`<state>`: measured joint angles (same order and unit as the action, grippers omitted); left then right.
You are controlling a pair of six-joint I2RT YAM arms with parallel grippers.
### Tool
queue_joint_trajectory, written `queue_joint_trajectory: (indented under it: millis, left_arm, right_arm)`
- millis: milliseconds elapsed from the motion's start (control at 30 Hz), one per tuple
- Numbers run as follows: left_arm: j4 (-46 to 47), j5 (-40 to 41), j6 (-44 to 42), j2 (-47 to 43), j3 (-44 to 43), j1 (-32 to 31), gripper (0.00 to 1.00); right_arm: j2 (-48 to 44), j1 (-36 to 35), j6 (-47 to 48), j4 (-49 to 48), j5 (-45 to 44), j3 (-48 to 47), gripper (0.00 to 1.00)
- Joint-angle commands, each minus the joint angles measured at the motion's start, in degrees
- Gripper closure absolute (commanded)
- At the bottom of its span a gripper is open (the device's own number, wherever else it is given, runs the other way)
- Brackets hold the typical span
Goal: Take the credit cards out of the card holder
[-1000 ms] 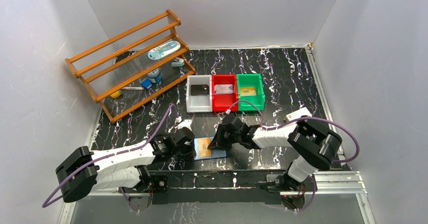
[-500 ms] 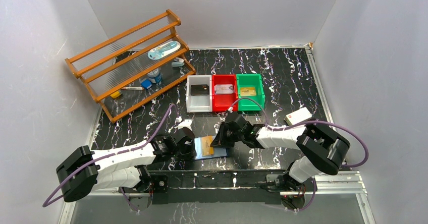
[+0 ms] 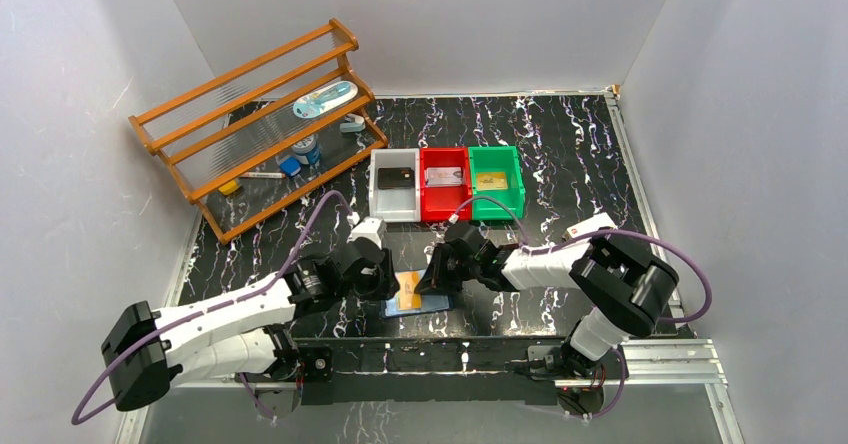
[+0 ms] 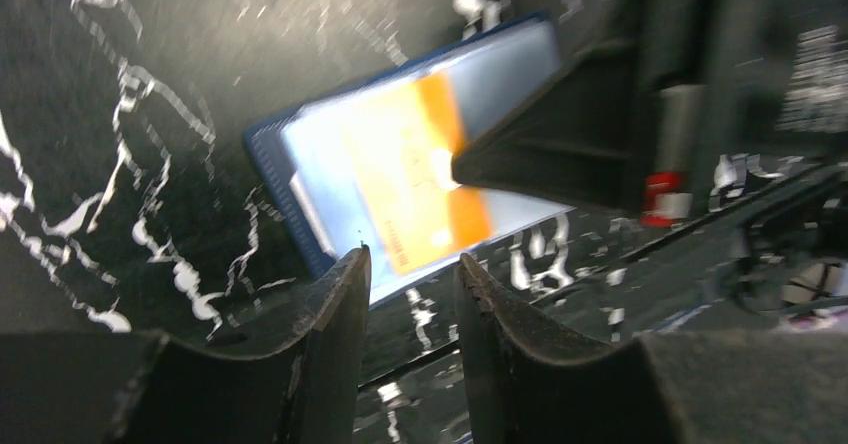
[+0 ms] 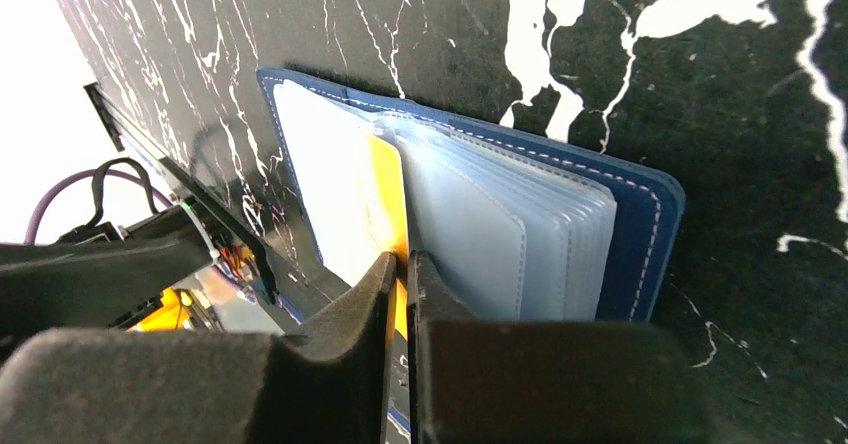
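gold card's (image 5: 387,194) lower edge hidden between the right gripper's (image 5: 403,260) fingers — print unreadable. left wrist view blurred, the gripper covering part of the card holder (image 4: 310,154).

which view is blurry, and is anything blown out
Left wrist view: motion blur smears the holder and the card. Right wrist view: the holder is sharp, but the top-left corner is blown out white and the right gripper, close to the lens, looks soft. Top external view: evenly lit and sharp.
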<state>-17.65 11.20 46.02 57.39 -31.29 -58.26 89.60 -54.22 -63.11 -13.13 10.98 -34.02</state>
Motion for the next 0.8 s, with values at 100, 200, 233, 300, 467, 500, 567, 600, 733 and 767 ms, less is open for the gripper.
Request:
queue_joint_trajectory:
  millis: [100,200,233,300,467,500,567,600,733,767]
  left_arm:
    - [3.7,1.4,-3.3,1.1,-4.6,-0.2,0.64]
    - [7.2,1.4,-0.7,3.4,-1.7,-0.2,0.66]
    - [8.1,1.1,0.3,4.2,-0.9,-0.2,0.67]
    - [9.0,0.9,2.3,5.7,0.4,-0.2,0.69]
    - [7.9,2.5,3.8,8.1,3.1,-0.1,0.72]
    - [7.4,2.9,3.7,8.3,3.4,-0.1,0.73]
    - [7.1,3.0,3.2,8.6,4.3,-0.1,0.74]
    - [7.5,3.0,2.8,8.8,4.9,-0.2,0.74]
    - [7.4,2.9,2.5,10.3,6.5,-0.1,0.76]
    - [7.4,2.8,2.6,10.5,6.6,-0.1,0.77]
  right_arm:
    - [1.7,0.1,0.5,2.0,-0.2,-0.1,0.85]
    - [1.5,0.1,0.4,2.1,-0.3,-0.1,0.85]
    - [1.5,0.1,0.4,2.2,-0.3,-0.1,0.85]
    - [1.4,0.1,0.5,2.3,-0.2,-0.2,0.85]
    - [0.4,0.2,0.5,3.2,-0.5,-0.6,0.84]
    - [0.1,0.2,0.6,3.3,-0.5,-0.8,0.84]
    - [-0.5,0.2,0.8,3.4,-0.7,-1.0,0.84]
    - [-0.9,0.3,0.9,3.2,-0.6,-1.0,0.83]
    - [-2.1,0.6,0.8,2.3,0.3,-1.0,0.82]
    - [-2.3,0.7,0.8,2.4,0.4,-1.1,0.82]
